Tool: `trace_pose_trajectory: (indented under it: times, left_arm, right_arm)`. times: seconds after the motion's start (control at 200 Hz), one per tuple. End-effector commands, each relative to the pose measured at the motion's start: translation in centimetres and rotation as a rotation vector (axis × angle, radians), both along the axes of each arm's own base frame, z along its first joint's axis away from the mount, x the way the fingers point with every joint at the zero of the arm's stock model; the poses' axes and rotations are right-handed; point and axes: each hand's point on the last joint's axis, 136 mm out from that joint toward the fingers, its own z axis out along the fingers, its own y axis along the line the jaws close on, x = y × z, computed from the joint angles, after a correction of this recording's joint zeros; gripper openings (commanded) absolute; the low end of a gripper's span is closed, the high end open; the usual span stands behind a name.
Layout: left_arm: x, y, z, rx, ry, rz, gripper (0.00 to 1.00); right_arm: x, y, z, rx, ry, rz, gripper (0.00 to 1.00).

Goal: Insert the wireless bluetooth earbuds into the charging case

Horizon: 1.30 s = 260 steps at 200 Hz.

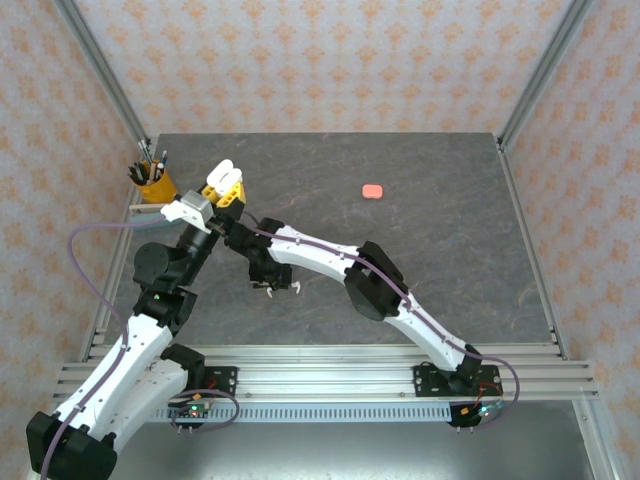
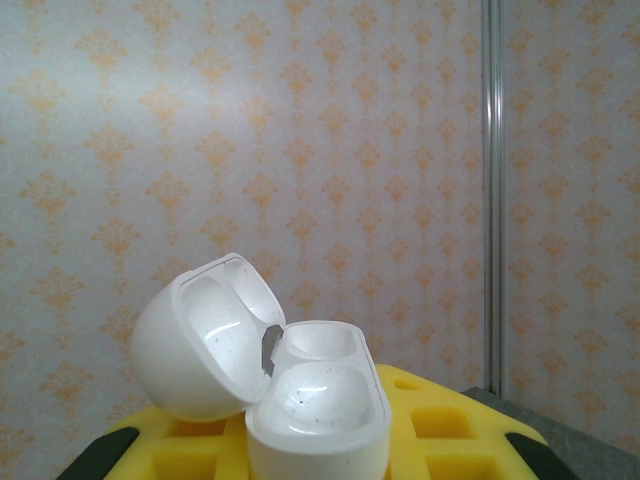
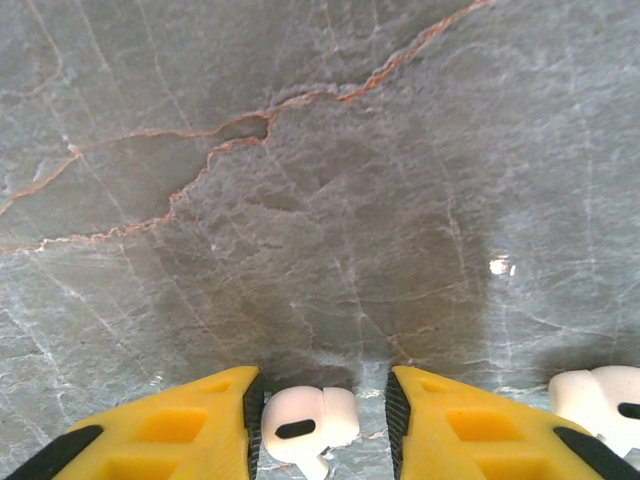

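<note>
A white earbud [image 3: 300, 425] lies on the grey marbled desk [image 3: 320, 200], left of its middle, between the spread yellow fingers [image 3: 170, 430] of the right tool [image 3: 322, 420], close against one finger with a gap to the other. A second white earbud [image 3: 600, 395] lies just beside that tool. Over the desk's far-left corner, near a pen cup [image 1: 152, 180], the left tool [image 1: 225, 185] pinches a white charging case [image 2: 315, 410] with its lid swung open, and a salmon-pink case [image 1: 372, 190] sits well apart toward the far edge.
</note>
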Motion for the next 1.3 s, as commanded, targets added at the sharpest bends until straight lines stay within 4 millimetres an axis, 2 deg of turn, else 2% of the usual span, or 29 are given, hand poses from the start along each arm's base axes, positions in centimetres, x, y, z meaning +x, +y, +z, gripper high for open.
trace_pose_trajectory:
  times: [0.0, 0.175, 0.425, 0.55, 0.736, 1.016, 1.296]
  left_arm:
    - [-0.7, 0.7, 2.3, -0.011, -0.062, 0.024, 0.0]
    - [-0.6, 0.6, 2.3, -0.01, -0.06, 0.023, 0.0]
    - [-0.5, 0.6, 2.2, -0.009, -0.057, 0.022, 0.0]
    - [-0.6, 0.6, 2.3, -0.009, -0.058, 0.019, 0.0]
    - [-0.6, 0.5, 2.6, -0.01, -0.061, 0.017, 0.0]
    - [-0.7, 0.5, 2.8, -0.007, -0.059, 0.013, 0.0]
    - [-0.6, 0.3, 2.7, 0.008, -0.045, 0.007, 0.0]
  right_arm:
    - [-1.0, 0.2, -1.3, -0.023, 0.03, 0.014, 0.38]
    - [-1.0, 0.2, -1.2, -0.022, 0.029, 0.014, 0.27]
    - [-0.6, 0.1, -0.5, -0.02, 0.001, 0.015, 0.23]
    - [0.5, -0.3, 0.8, -0.011, -0.044, 0.006, 0.23]
    - [3.2, -1.4, 3.2, 0.032, -0.1, -0.048, 0.22]
    - [7.9, -4.5, 5.6, 0.044, -0.161, -0.135, 0.22]
    - [11.3, -9.4, 6.7, -0.019, -0.226, -0.17, 0.22]
